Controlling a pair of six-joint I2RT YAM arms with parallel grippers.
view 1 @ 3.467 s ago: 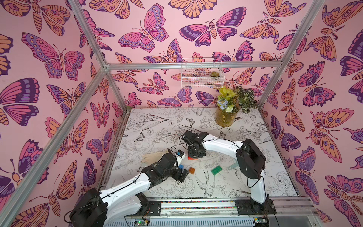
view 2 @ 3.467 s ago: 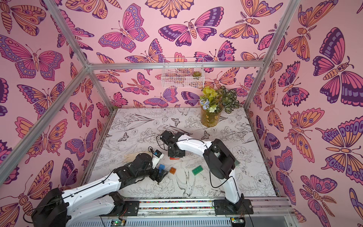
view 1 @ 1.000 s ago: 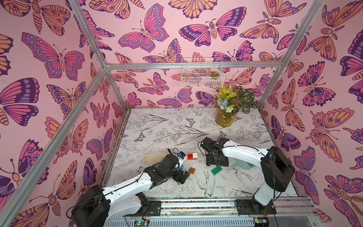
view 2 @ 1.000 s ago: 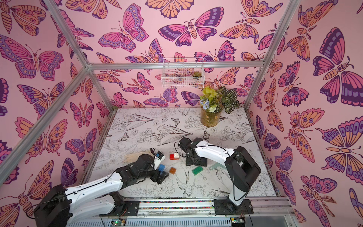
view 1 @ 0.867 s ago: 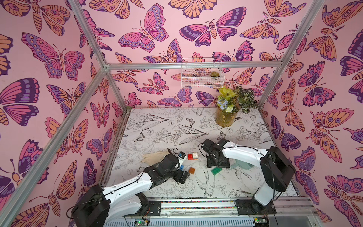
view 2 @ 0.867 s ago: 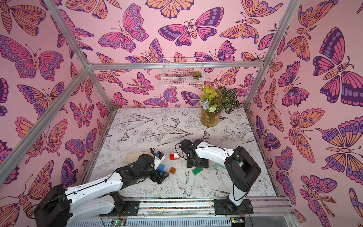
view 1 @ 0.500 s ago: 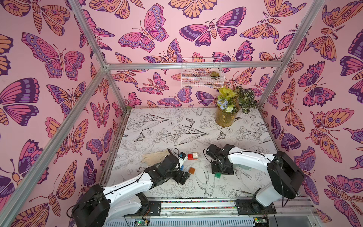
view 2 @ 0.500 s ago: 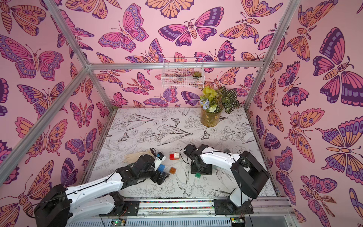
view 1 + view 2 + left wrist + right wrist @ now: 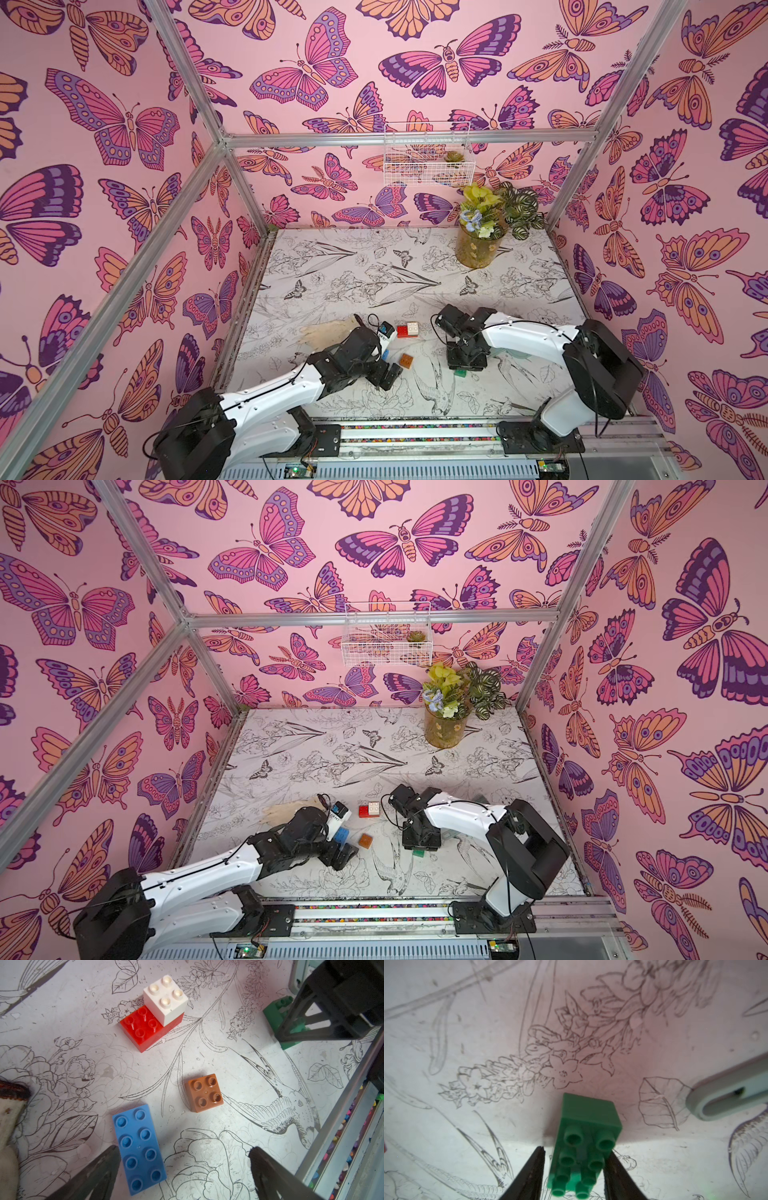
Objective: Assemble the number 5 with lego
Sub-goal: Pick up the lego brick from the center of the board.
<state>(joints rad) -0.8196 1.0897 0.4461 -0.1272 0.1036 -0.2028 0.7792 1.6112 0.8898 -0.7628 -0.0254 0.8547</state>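
Note:
In the right wrist view the long green brick (image 9: 587, 1126) lies studs-up on the table between the fingers of my right gripper (image 9: 576, 1151). One finger is against its side and a thin gap shows at the other. In a top view only a green corner (image 9: 460, 372) shows under that gripper (image 9: 465, 365). My left gripper (image 9: 182, 1148) hovers wide open and holds nothing. The long blue brick (image 9: 139, 1151) lies by one of its fingers. The brown brick (image 9: 205, 1093) lies alone. The white brick (image 9: 166, 999) sits on one end of the red brick (image 9: 143, 1030).
A beige glove (image 9: 328, 334) lies left of the bricks, behind the left arm. The pale teal dustpan's handle (image 9: 726, 1095) lies close to the right of the green brick. A vase of flowers (image 9: 478, 249) stands at the back right. A metal rail (image 9: 342, 1126) runs along the front edge.
My right gripper has moved forward over the green brick, come down, and is now closing its jaws around it. The left arm and the other bricks have not moved.

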